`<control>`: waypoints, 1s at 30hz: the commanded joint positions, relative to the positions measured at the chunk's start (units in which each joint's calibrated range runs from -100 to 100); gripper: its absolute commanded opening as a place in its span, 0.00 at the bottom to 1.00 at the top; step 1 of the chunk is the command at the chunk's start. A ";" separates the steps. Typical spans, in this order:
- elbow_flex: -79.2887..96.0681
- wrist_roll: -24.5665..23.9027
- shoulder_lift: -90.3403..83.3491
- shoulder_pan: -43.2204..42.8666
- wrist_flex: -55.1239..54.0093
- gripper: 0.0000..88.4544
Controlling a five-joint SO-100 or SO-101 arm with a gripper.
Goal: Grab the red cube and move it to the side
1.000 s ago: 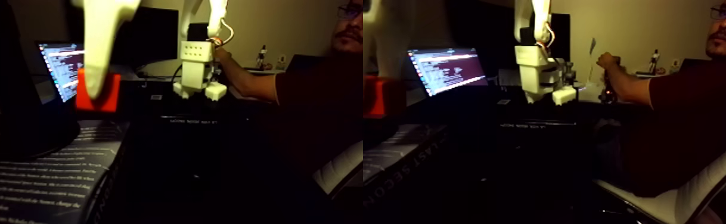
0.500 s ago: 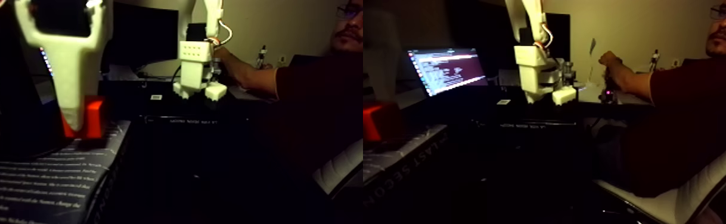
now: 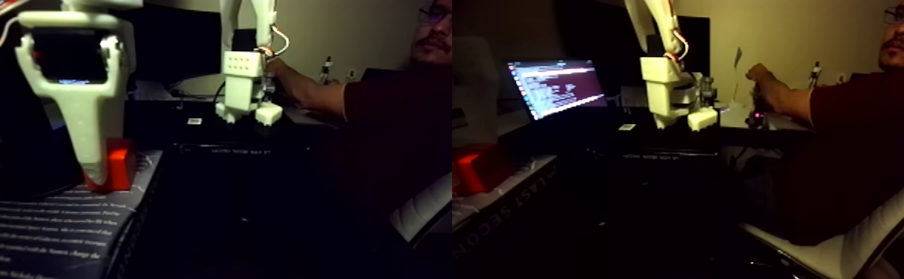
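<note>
The red cube (image 3: 118, 165) sits low on a printed grey book (image 3: 42, 230) at the near left of the dark counter (image 3: 250, 171); in the right half of this side-by-side picture the same cube shows at that half's left edge, resting on the book's corner. In the left half the white end effector (image 3: 98, 174) stands over it, its broad finger (image 3: 90, 119) covering the cube's left face and reaching down to the book; the pictures do not show whether it is pinching the cube or spread. Further back, a second white arm (image 3: 246, 85) stands on the counter, a person's hand (image 3: 758, 78) reaching beside it, and a lit laptop screen (image 3: 558, 85) glows behind.
</note>
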 commanded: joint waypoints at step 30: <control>-1.04 5.47 -6.62 0.74 2.97 0.37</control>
